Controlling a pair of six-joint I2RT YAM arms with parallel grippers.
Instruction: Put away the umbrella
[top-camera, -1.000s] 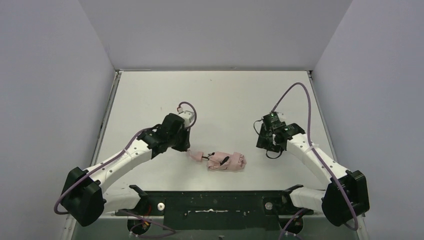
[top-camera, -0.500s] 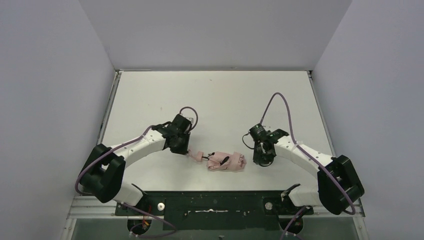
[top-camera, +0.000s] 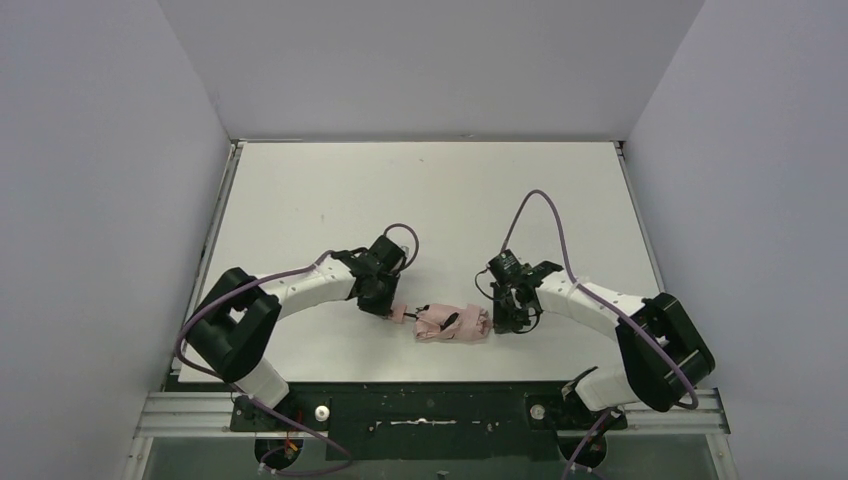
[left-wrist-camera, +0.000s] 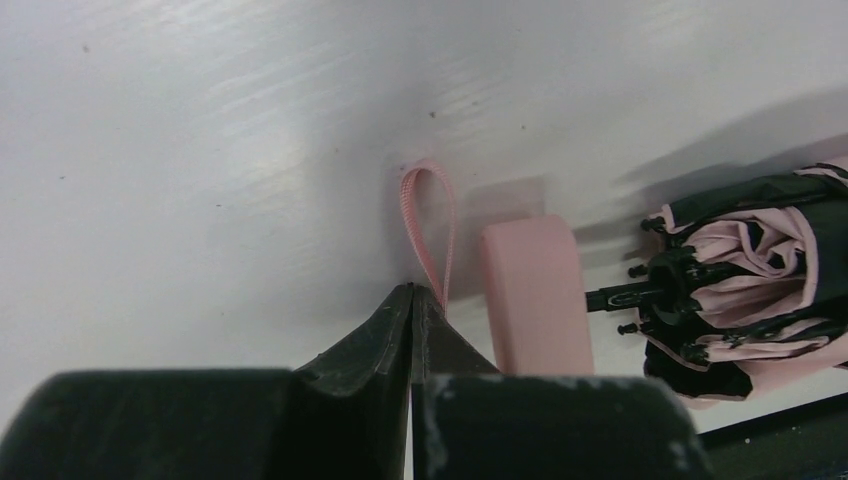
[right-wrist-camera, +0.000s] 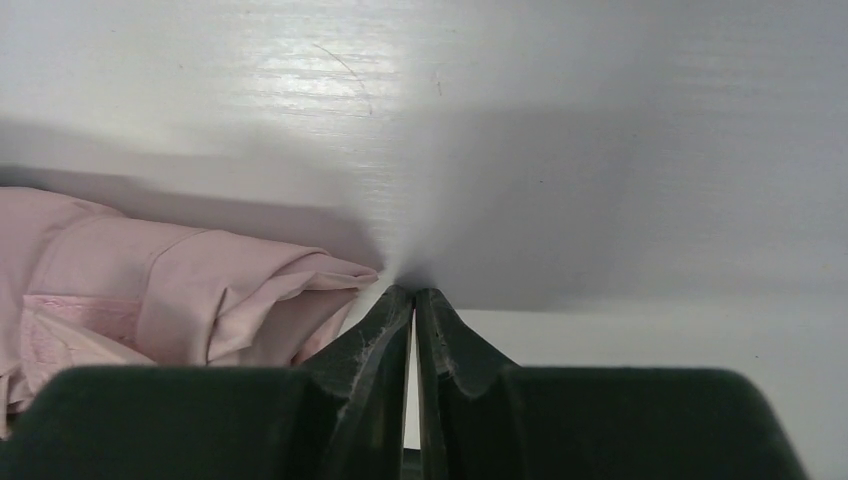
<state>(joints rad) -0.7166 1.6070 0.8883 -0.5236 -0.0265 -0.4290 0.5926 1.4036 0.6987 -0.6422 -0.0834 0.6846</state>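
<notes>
Collapsed folding umbrella (top-camera: 452, 323) lying on the matte white table (top-camera: 420, 190), between my two grippers.

My left gripper (left-wrist-camera: 412, 300) is at the umbrella's handle end, fingers pressed together. The woven pink strap (left-wrist-camera: 430, 225) loops out from just beside their tips; I cannot tell whether it is caught.

The smooth, blocky handle (left-wrist-camera: 535, 290) lies beside the strap. A thin black shaft (left-wrist-camera: 615, 297) joins it to the bunched canopy (left-wrist-camera: 770, 260), pale pink over black, cut off at the edge of the left wrist view.

My right gripper (right-wrist-camera: 415, 300) is at the umbrella's opposite end, fingers closed to a slit, tips just beside the creased fabric.
</notes>
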